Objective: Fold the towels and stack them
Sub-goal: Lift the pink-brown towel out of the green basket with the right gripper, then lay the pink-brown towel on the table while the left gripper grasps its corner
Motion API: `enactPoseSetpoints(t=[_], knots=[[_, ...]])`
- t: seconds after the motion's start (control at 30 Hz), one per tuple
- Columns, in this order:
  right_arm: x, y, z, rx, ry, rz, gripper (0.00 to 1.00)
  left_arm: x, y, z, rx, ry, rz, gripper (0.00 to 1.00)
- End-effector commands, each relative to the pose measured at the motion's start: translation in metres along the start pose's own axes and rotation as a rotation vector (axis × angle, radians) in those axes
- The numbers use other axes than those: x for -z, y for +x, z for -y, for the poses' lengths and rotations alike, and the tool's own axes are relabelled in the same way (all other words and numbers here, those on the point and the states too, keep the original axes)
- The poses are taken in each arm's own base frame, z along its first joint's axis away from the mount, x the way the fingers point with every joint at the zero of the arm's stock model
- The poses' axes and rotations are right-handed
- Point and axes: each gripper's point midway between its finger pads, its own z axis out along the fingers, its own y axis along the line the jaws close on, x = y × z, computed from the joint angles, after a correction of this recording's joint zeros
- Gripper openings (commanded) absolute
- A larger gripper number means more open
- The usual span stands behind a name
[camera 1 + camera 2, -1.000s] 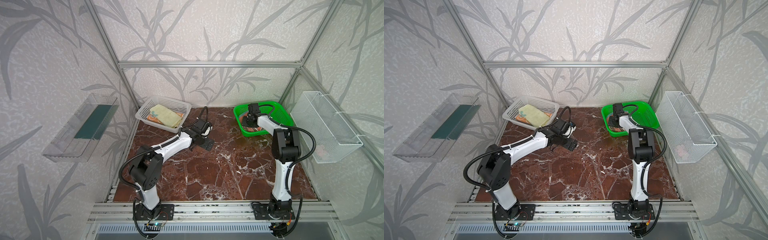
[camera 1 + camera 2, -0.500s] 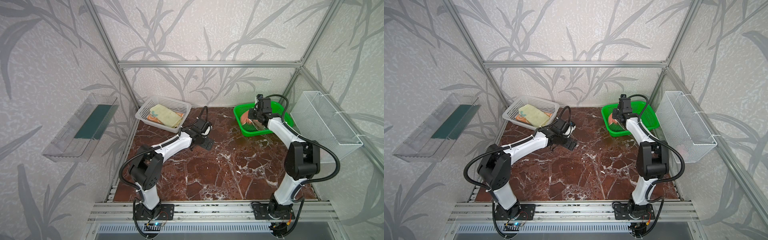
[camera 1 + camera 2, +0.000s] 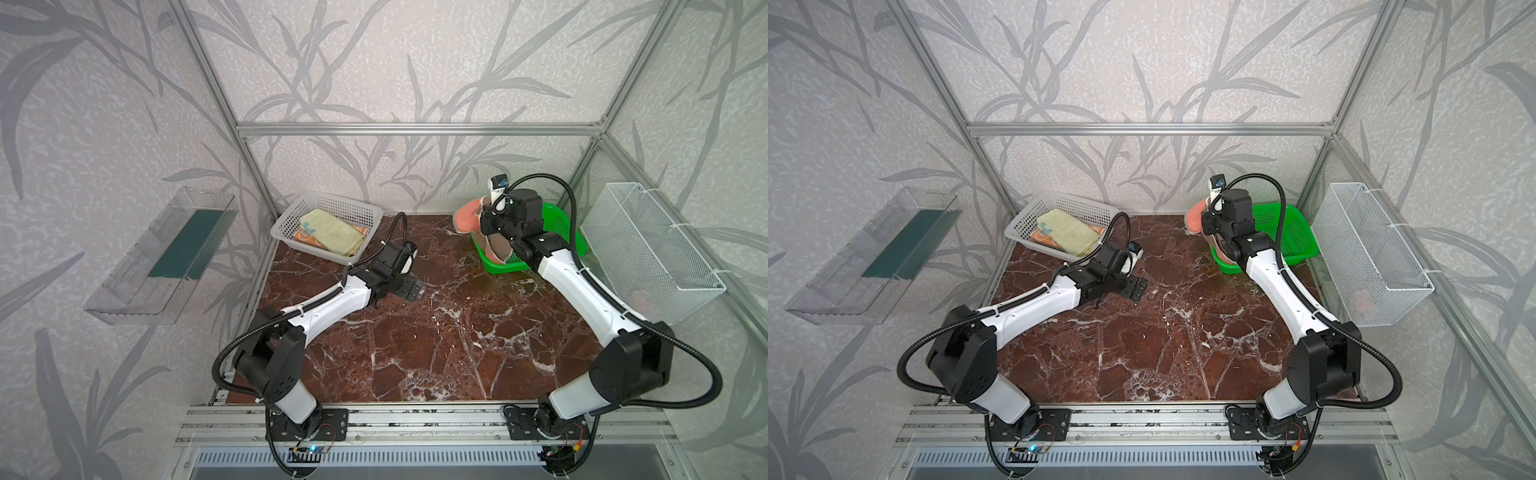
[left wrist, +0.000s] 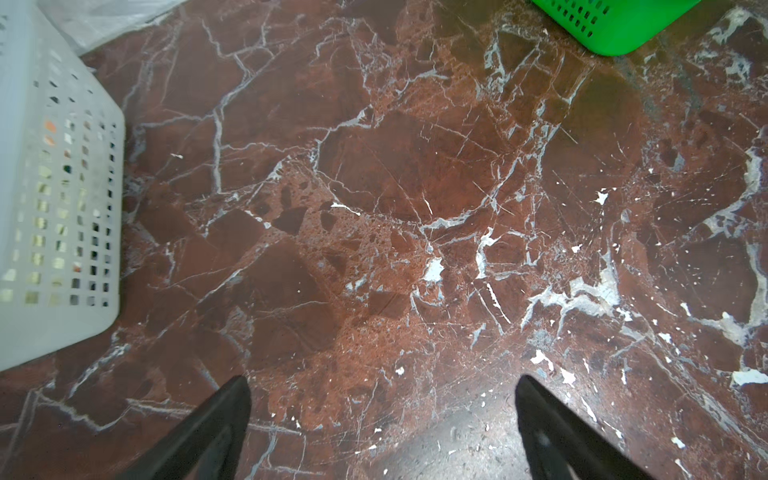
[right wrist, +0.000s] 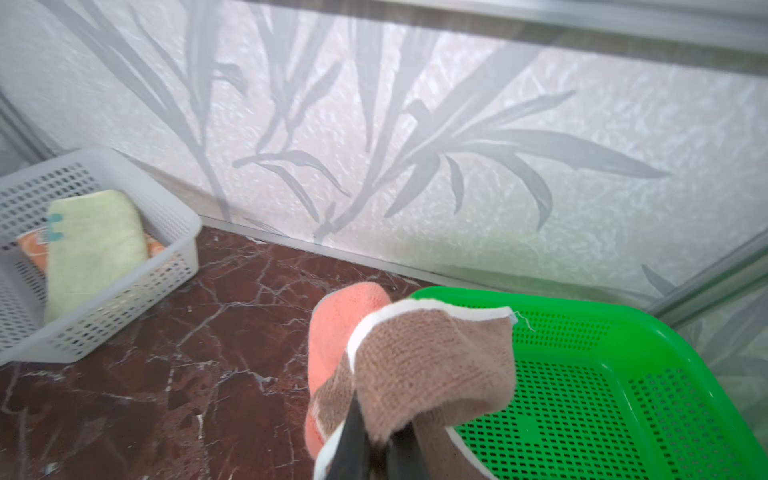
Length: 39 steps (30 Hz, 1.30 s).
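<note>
Clamping the pink towel (image 5: pixel 432 365) over the green basket (image 5: pixel 665 353), the right gripper (image 5: pixel 378 419) holds it up; the left gripper (image 4: pixel 382 380) hangs spread apart over the table (image 4: pixel 415 166).

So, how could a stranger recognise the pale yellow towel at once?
Find the white perforated basket at the back left corner of the table. The pale yellow towel lies folded on top inside it. Unlike the orange towel beneath, it is pale with a teal mark.
</note>
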Motion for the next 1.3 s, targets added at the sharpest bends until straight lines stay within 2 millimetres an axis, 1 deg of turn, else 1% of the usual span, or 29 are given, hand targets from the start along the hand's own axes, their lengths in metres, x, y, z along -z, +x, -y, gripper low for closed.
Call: enactPoseSetpoints(t=[0.0, 0.1, 0.2, 0.33, 0.47, 0.57, 0.67, 0.8, 0.87, 0.9, 1.0, 1.13, 1.2, 1.27], knots=[[0.037, -0.04, -0.031, 0.085, -0.08, 0.137, 0.0, 0.018, -0.018, -0.009, 0.004, -0.042, 0.132, 0.99], [0.055, -0.044, -0.067, 0.132, -0.176, 0.163, 0.0, 0.032, -0.022, -0.013, 0.008, -0.053, 0.199, 0.99], [0.067, -0.035, -0.094, 0.152, -0.246, 0.155, 0.0, 0.044, -0.024, -0.016, 0.007, -0.067, 0.234, 0.99], [0.069, -0.008, -0.122, 0.155, -0.322, 0.105, 0.0, 0.053, -0.019, -0.026, 0.002, -0.12, 0.228, 0.99], [0.062, 0.029, -0.14, 0.158, -0.357, 0.041, 0.0, 0.066, -0.014, -0.036, 0.01, -0.169, 0.243, 0.99], [0.052, 0.058, -0.149, 0.145, -0.374, -0.02, 0.0, 0.075, -0.007, -0.041, 0.013, -0.186, 0.256, 0.99], [0.041, 0.088, -0.159, 0.128, -0.4, -0.085, 0.0, 0.078, -0.002, -0.042, 0.015, -0.19, 0.251, 0.99], [0.023, 0.127, -0.161, 0.107, -0.376, -0.174, 0.0, 0.073, 0.006, -0.043, 0.02, -0.194, 0.223, 0.99], [0.014, 0.14, -0.161, 0.109, -0.36, -0.206, 0.0, 0.069, 0.009, -0.041, 0.021, -0.183, 0.205, 0.99], [0.009, 0.144, -0.162, 0.114, -0.354, -0.217, 0.0, 0.067, 0.012, -0.039, 0.02, -0.174, 0.196, 0.99], [-0.008, 0.147, -0.168, 0.128, -0.35, -0.233, 0.0, 0.057, 0.018, -0.034, 0.018, -0.149, 0.157, 0.99], [-0.037, 0.141, -0.179, 0.136, -0.354, -0.25, 0.01, 0.043, 0.029, -0.028, 0.015, -0.125, 0.092, 0.99], [-0.054, 0.143, -0.183, 0.131, -0.34, -0.266, 0.04, 0.038, 0.034, -0.027, 0.016, -0.122, 0.066, 0.99], [-0.066, 0.143, -0.188, 0.126, -0.347, -0.278, 0.11, 0.034, 0.041, -0.025, 0.009, -0.113, 0.04, 0.99]])
